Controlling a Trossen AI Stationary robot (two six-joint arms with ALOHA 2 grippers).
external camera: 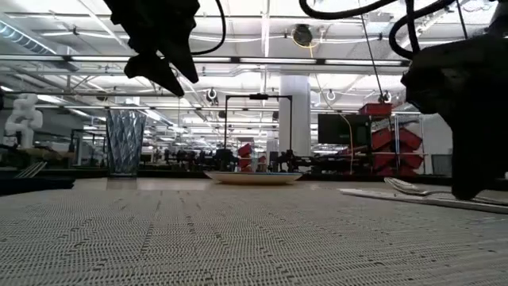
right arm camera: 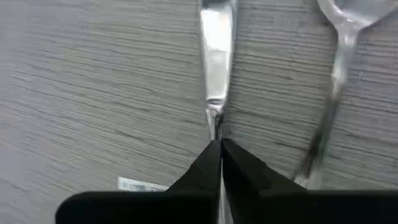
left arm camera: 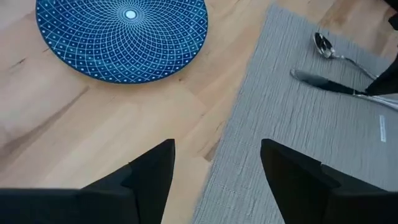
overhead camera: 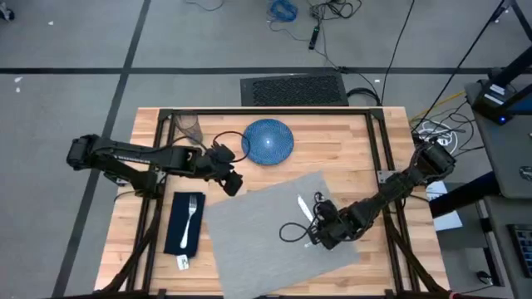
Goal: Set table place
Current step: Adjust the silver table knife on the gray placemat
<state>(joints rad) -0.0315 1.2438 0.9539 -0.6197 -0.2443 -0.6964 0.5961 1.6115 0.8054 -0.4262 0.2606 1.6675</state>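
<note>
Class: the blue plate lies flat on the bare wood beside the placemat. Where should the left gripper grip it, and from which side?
Probably the rim of the blue plate nearest the left gripper, approached low from the placemat side. The plate lies flat and shallow, so only its edge offers purchase; that gripper's fingers are already open, facing that rim.

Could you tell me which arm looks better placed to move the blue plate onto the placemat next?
Probably the left: the left gripper hovers open beside the plate, while the right gripper is shut on the knife on the placemat.

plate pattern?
Blue plate with fine white dotted rings radiating from the centre; clearest in the left wrist view.
</note>
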